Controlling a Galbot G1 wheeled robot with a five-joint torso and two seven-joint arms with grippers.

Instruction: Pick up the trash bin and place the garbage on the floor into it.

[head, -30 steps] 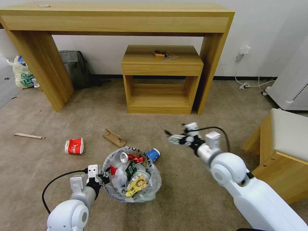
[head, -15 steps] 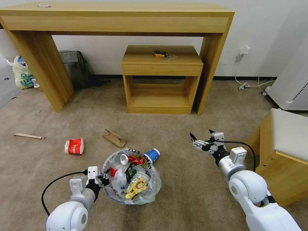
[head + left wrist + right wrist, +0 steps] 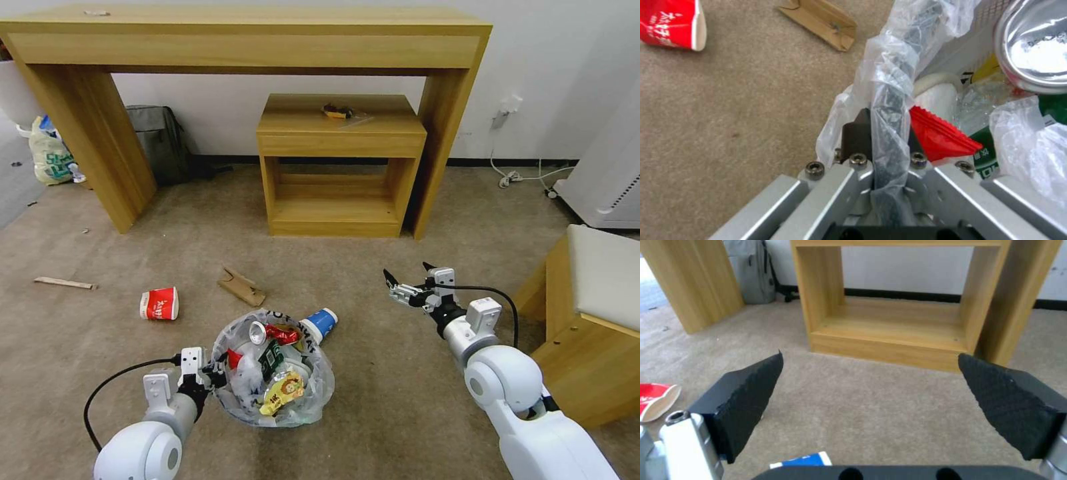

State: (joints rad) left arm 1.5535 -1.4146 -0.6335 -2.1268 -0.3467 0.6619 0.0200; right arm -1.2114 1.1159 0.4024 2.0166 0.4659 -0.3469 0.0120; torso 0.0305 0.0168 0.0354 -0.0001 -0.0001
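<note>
The trash bin (image 3: pixel 273 380), at six o'clock on the beige carpet (image 3: pixel 373 373), is being pinched at its bag-lined rim by the left gripper (image 3: pixel 212 377). The right gripper (image 3: pixel 408 283), jaws wide and empty, is being held at three o'clock; collecting is judged underway, and the blue cup (image 3: pixel 319 323) at the bin's one o'clock calls for grasping.

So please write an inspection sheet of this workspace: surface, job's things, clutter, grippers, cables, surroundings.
Surface: beige carpet.
Job's things: bin nearly full; red cup, blue cup, cardboard, stick on carpet.
Clutter: backpack and shopping bag by the wall.
Grippers: left gripper shut on bin rim; right gripper open, empty, above carpet.
Cables: white cable from wall socket.
Surroundings: desk, small table.
</note>
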